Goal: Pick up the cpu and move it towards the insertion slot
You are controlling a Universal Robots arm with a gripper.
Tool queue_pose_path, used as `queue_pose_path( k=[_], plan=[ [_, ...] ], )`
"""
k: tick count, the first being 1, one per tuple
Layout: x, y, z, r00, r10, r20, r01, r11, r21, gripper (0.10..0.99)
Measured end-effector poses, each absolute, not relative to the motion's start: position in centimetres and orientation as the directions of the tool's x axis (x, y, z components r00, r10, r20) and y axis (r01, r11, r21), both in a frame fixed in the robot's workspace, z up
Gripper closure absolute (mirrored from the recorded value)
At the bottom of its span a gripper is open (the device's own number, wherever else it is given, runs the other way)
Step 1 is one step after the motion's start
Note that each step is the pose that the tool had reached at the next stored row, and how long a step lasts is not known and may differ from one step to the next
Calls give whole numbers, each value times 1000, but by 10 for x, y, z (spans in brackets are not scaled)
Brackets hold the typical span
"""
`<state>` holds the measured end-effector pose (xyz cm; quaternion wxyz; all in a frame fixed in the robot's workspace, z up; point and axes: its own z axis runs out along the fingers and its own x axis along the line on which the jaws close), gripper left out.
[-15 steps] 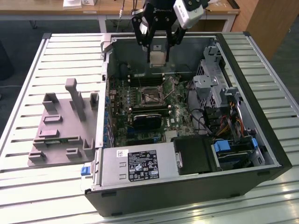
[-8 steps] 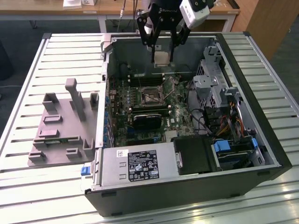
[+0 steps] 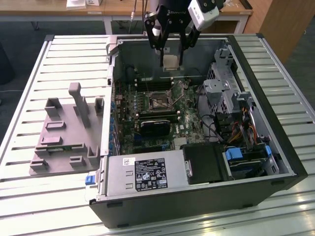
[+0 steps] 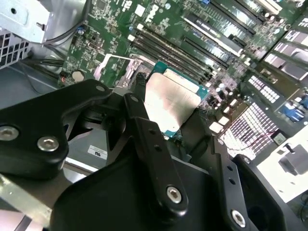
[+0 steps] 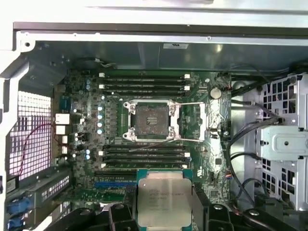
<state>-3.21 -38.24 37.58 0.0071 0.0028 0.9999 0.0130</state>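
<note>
Left of the open computer case [image 3: 275, 147] in the exterior view, a grey fixture block [image 3: 66, 132] lies on the slatted table [image 3: 29, 196]. Inside the case, the insertion slot [image 3: 159, 100] sits open and bare on the motherboard [image 3: 147, 123]. Above the slot and toward the case's far wall hangs the gripper [image 3: 171, 61], its fingers [image 4: 149, 139] pinching the cpu [image 3: 171, 61] by its edges, clear of the board. Judging from this, the carry goes best with the chip kept level and its corners squared to the slot's metal frame.
</note>
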Motion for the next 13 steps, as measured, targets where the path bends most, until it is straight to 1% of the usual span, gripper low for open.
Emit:
queue_pose_path(
  k=[13],
  plan=[
    [-32,-347,372,-1000,6,-21,5,1000,26,549]
  ],
)
